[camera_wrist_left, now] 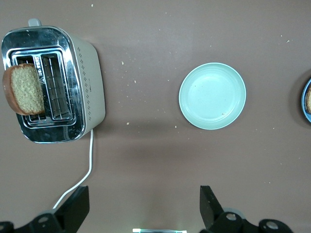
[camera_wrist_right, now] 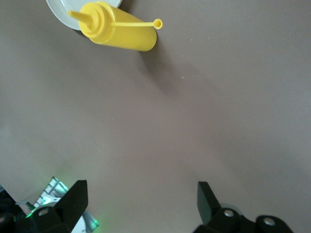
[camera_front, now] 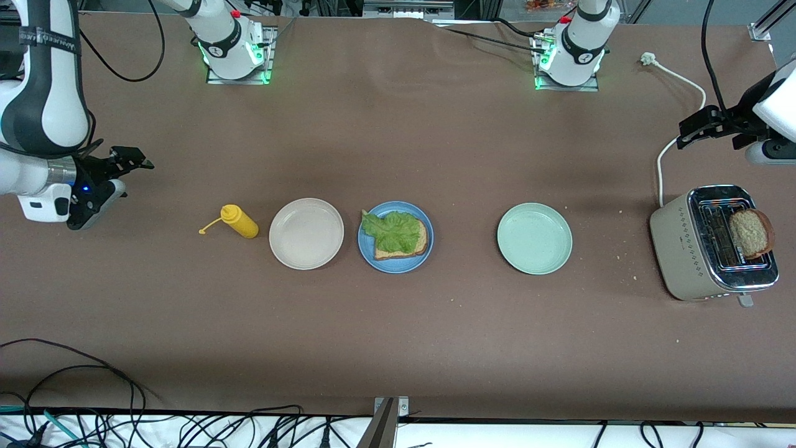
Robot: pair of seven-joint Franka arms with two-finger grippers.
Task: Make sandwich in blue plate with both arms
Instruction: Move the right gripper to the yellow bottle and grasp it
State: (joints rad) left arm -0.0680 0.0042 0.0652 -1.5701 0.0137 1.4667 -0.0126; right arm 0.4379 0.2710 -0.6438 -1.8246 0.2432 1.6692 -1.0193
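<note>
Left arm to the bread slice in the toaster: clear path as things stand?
Probably yes. The left gripper hangs open and empty over bare table beside the toaster, and the bread slice stands up out of a slot with nothing over it.

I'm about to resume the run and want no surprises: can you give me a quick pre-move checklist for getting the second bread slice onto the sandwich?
1. Base on the blue plate: bread slice with lettuce on it: ok.
2. Top slice on the sandwich: not ok, none there yet.
3. Second slice reachable: ok, it stands up out of a toaster slot at the left arm's end of the table.
4. Left end effector: open and holding nothing, over bare table near the toaster: ok.
5. Right end effector: open and holding nothing, moving over bare table near the mustard bottle: ok.
6. Slice loose in its slot: cannot tell.
</note>
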